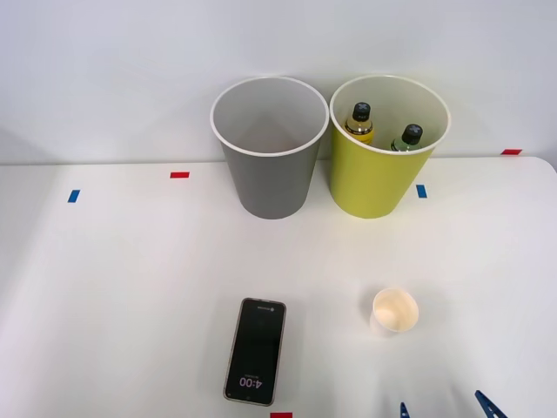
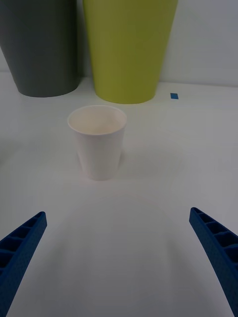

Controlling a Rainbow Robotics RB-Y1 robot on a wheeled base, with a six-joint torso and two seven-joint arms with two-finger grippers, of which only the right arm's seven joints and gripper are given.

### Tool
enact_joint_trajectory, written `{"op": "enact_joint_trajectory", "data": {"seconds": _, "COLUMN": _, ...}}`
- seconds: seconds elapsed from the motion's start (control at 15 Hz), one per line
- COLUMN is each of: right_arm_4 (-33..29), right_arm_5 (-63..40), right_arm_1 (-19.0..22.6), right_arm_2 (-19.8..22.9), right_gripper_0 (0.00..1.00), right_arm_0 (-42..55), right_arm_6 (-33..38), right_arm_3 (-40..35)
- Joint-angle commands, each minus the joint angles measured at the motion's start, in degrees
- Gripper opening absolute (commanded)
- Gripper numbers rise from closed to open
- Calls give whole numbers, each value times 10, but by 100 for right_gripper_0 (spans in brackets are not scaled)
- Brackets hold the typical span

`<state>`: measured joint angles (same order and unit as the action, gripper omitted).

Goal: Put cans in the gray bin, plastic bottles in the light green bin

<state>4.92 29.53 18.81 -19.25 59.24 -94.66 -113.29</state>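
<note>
**Two bottles binned, claw open and empty before a paper cup**

Two small plastic bottles with black screw caps, one yellow-labelled and one dark green, are seen standing inside the tall, tapered yellow-green plastic bin with a white rim. This light green bin is placed at the far side of the white tabletop, just beside the gray plastic bin of the same shape, which stands to its left in the front view. No contents can be made out in the gray bin. No can is to be seen on the tabletop. The bottle part of the task is therefore judged complete, and nothing appears to be left for the gray bin as far as can be told.

The right claw is held wide open, its blue ribbed fingers spread to either side, and nothing is gripped. It is aimed at a white paper cup, upright and apparently empty, which stands on the tabletop between the claw and the light green bin. The cup is neither can nor bottle and is judged the only object in the claw's path.

A black smartphone, its screen reading 4:00, is laid flat well to the left of the cup. Small red and blue tape marks are fixed to the tabletop.
</note>
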Motion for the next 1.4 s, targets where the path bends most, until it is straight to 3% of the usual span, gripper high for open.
{"op": "enact_joint_trajectory", "data": {"seconds": 0.07, "right_arm_4": 0, "right_arm_5": 0, "right_arm_1": 0, "right_arm_2": 0, "right_gripper_0": 100, "right_arm_0": 0, "right_arm_6": 0, "right_arm_3": 0}}
{"op": "enact_joint_trajectory", "data": {"seconds": 1.4, "right_arm_4": 0, "right_arm_5": 0, "right_arm_1": 0, "right_arm_2": 0, "right_gripper_0": 100, "right_arm_0": 0, "right_arm_6": 0, "right_arm_3": 0}}
